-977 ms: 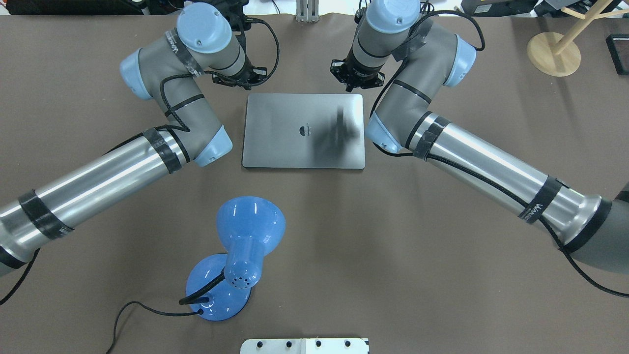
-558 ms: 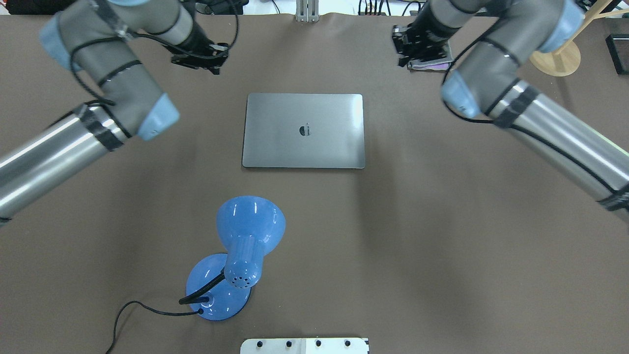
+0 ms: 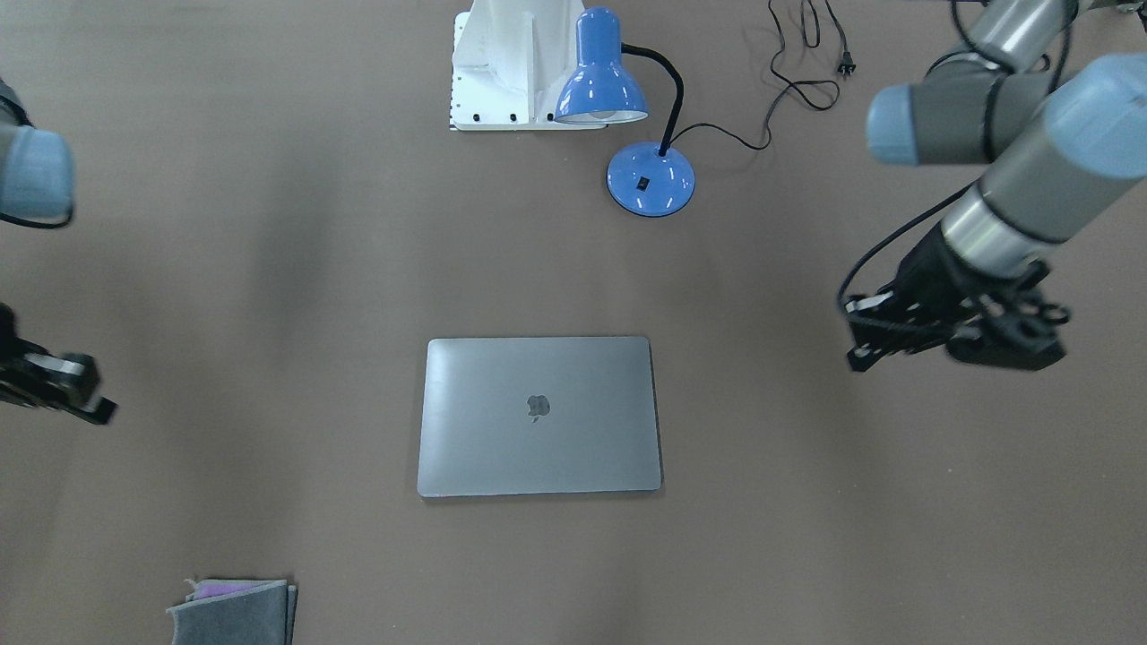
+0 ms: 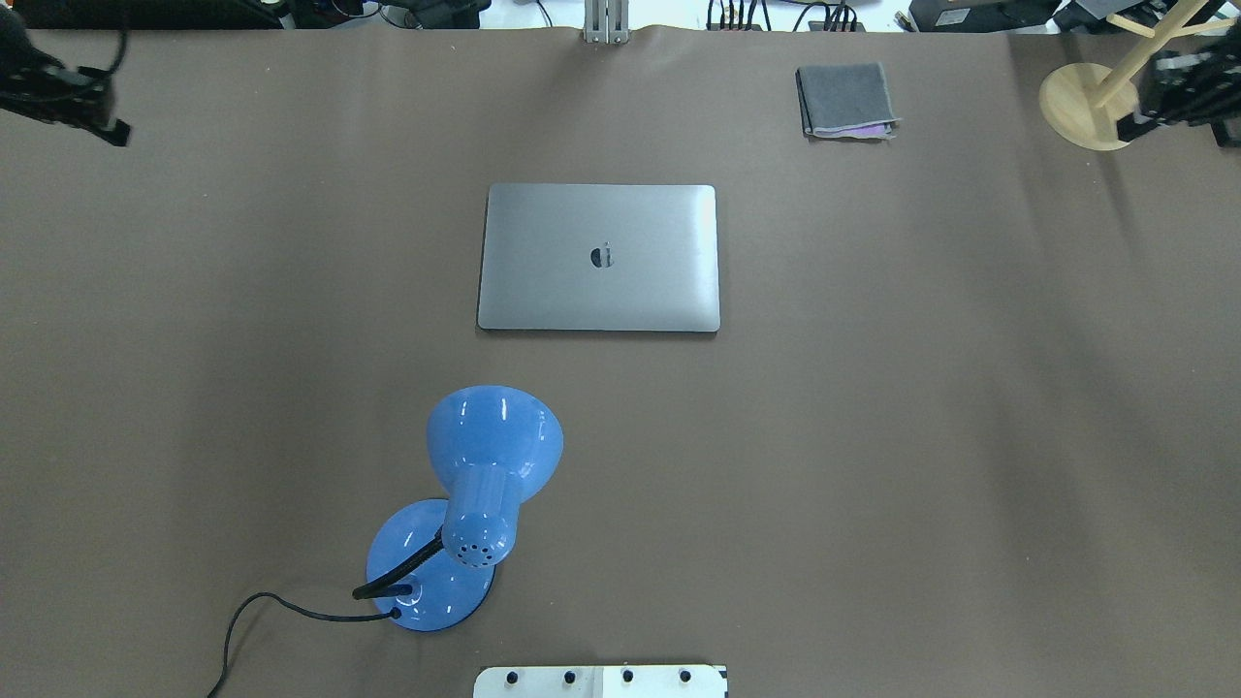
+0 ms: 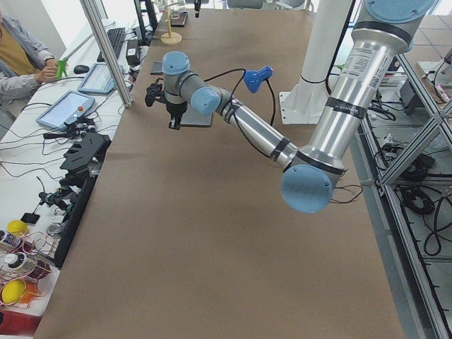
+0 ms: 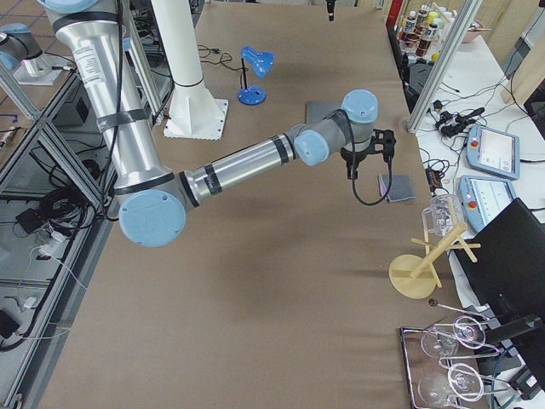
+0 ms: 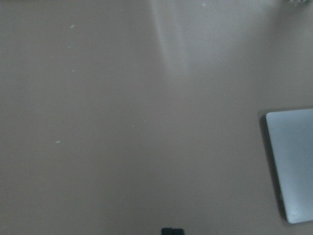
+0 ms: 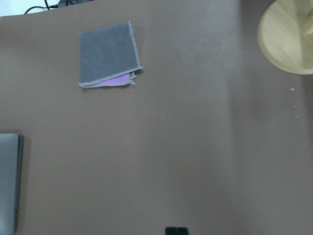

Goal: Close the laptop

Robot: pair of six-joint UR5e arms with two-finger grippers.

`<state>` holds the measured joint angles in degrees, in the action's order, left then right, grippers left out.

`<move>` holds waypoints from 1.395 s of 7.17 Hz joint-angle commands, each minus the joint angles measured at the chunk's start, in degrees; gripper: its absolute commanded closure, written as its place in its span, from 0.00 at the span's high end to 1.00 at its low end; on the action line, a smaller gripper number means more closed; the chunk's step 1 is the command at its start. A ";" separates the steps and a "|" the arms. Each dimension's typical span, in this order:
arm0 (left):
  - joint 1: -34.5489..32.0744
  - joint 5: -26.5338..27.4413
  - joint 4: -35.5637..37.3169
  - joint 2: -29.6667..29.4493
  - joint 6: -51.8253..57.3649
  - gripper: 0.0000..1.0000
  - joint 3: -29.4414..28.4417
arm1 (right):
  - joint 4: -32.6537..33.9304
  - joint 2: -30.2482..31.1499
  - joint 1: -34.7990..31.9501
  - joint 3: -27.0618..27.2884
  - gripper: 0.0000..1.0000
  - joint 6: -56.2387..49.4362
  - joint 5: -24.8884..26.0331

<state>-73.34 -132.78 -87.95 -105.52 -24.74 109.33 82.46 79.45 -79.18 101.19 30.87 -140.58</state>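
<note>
The space-grey laptop [image 4: 598, 257] lies shut and flat in the middle of the brown table, lid down, logo up; it also shows in the front view [image 3: 538, 417]. Its edge shows in the left wrist view [image 7: 293, 166] and the right wrist view [image 8: 7, 181]. My left gripper [image 4: 73, 102] hovers at the far left corner, far from the laptop, and looks shut and empty [image 3: 896, 345]. My right gripper [image 4: 1178, 92] hovers at the far right edge, also apart from the laptop, shut and empty [image 3: 63, 390].
A blue desk lamp [image 4: 490, 485] with its cord stands nearer the robot base. A folded grey cloth [image 4: 845, 100] lies at the far right. A wooden stand [image 4: 1091, 105] is beside the right gripper. A white mount [image 4: 601, 682] is at the near edge.
Both arms have swung outward from beside the laptop's far edge to the table's far corners. The grey cloth, earlier covered by the right arm, now shows. The laptop has not moved.
</note>
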 commanded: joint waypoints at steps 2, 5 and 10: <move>-13.21 -0.73 4.71 15.48 23.57 0.00 1.95 | 9.76 13.18 -9.30 2.00 0.00 -30.40 4.75; -18.15 -0.73 8.73 18.16 26.38 0.00 -6.57 | 27.21 8.53 -11.43 1.55 0.00 -47.02 11.48; -20.35 -0.12 16.42 15.60 33.62 0.98 -3.79 | 26.70 8.35 -11.35 -0.74 0.99 -46.87 10.51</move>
<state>-93.62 -133.32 -70.74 -89.75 9.44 104.08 109.52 87.82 -90.54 100.67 -16.08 -129.99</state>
